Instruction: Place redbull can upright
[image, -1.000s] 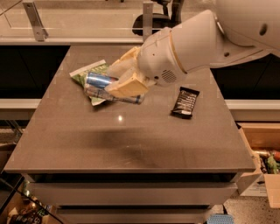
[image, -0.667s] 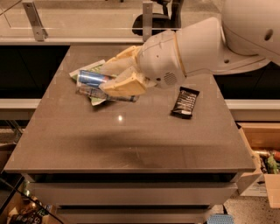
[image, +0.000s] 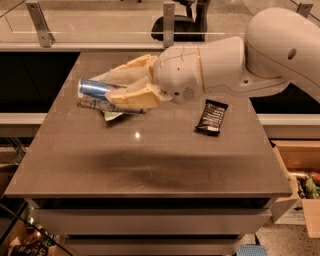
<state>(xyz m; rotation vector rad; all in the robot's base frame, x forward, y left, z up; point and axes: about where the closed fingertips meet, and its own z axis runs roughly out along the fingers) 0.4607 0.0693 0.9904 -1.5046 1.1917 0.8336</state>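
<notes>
The redbull can, blue and silver, lies on its side between the cream fingers of my gripper over the far left part of the table. The gripper is shut on the can, whose silver end points left. The can is lifted well off the surface. The green chip bag lies beneath the can and the lower finger, mostly hidden by them.
A dark brown snack bar lies on the table to the right of the gripper. My white arm reaches in from the right. A cardboard box stands on the floor to the right of the table.
The gripper has moved a little to the left with the can in it. The can now lies more level. The snack bar has not moved.
</notes>
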